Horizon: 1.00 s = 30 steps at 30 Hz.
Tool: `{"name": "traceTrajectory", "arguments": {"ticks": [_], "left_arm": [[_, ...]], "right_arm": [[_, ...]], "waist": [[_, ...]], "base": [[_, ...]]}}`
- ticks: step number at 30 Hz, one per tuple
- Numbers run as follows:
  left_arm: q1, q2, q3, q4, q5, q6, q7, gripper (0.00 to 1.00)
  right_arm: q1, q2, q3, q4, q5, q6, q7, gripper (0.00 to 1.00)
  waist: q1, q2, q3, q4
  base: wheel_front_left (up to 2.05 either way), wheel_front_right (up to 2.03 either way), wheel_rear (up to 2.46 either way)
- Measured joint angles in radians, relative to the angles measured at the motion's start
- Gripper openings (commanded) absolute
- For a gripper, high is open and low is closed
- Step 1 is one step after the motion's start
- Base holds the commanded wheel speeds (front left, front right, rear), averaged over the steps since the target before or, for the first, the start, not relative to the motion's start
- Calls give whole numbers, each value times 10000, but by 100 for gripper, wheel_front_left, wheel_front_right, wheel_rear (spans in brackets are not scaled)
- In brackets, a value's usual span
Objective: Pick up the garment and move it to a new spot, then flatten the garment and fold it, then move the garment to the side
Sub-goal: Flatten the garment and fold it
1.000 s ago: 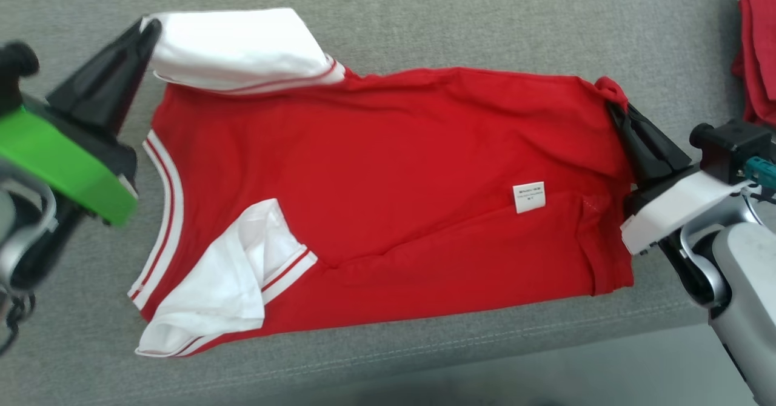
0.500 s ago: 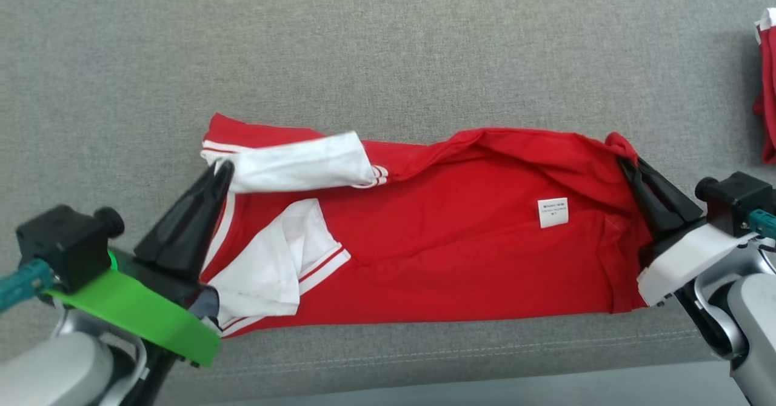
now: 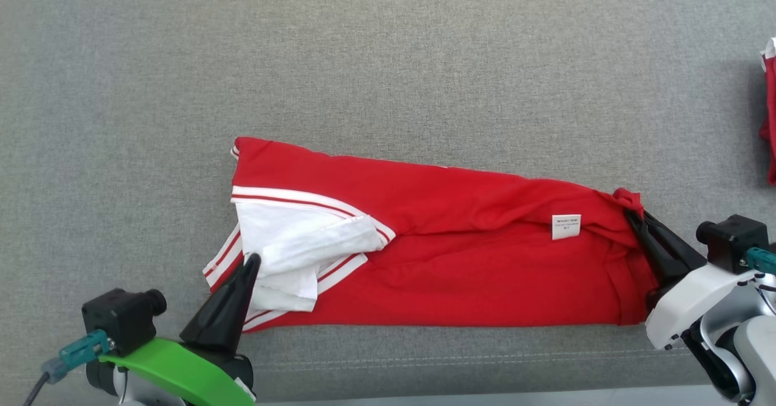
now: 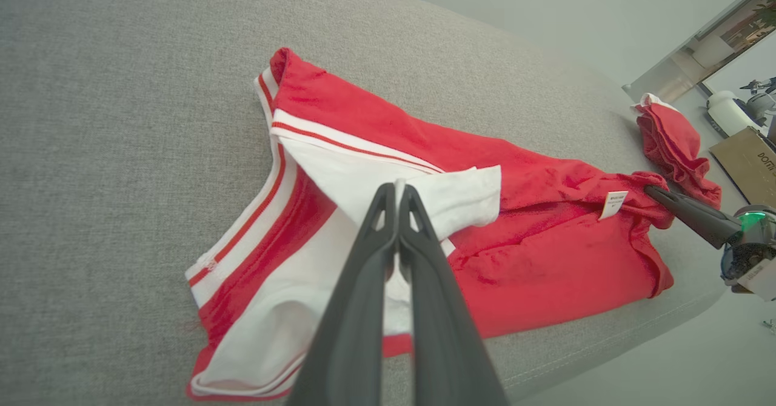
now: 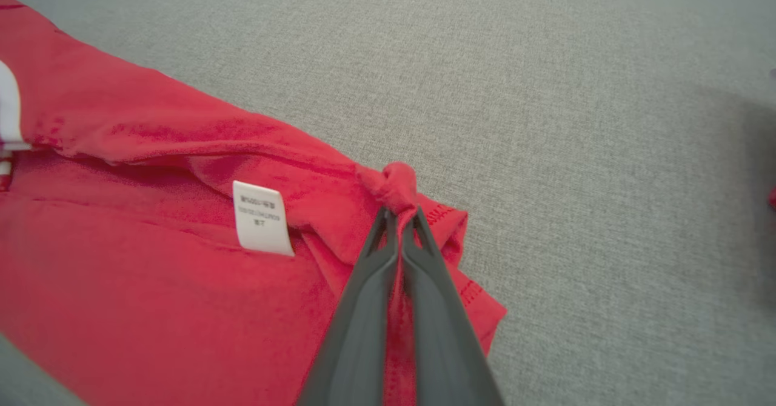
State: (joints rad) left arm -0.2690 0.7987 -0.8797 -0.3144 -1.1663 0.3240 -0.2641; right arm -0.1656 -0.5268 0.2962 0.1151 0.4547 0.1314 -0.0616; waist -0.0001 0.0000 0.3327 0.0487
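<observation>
Red T-shirt with white sleeves and red-and-white striped trim lies folded lengthwise into a long band on the grey fabric cushion, close to the cushion's front edge and roughly parallel to its stitched seam. Collar end points to the cushion's left, hem end to its right. One white sleeve is folded on top at the left end. White care label shows near the right end.

Left gripper has its fingers pressed together on the white sleeve fabric; the left wrist view shows a sliver of white cloth pinched at the tips. Right gripper is closed tight on a bunched knot of red hem at the shirt's far right corner, seen clearly in the right wrist view.

A second red garment sits folded at the cushion's right edge, well apart from the shirt.
</observation>
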Motion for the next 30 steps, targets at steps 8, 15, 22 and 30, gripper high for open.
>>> {"name": "traceTrajectory", "arguments": {"ticks": [8, 15, 22, 30], "left_arm": [[471, -535, 54, 1093, -272, -686, -6, 100], [650, -974, 968, 1582, 36, -407, -4, 100], [1029, -1737, 3120, 1386, 1730, 548, -6, 100], [1143, -2589, 4920, 1404, 4257, 805, -8, 100]], "right_arm": [[613, 627, -533, 201, 359, 0, -77, 100], [1649, 1356, -1162, -407, 424, 0, -270, 100], [2003, 2527, -2127, -1218, 261, -8, -915, 100], [1233, 3804, -2920, -1087, -531, -10, -1250, 100]], "waist": [[0, 0, -266, 100], [0, 0, -618, 126], [0, 0, -992, -81], [0, 0, -1581, -359]], "base": [[0, 0, 0], [0, 0, 0], [0, 0, 0], [0, 0, 0]]}}
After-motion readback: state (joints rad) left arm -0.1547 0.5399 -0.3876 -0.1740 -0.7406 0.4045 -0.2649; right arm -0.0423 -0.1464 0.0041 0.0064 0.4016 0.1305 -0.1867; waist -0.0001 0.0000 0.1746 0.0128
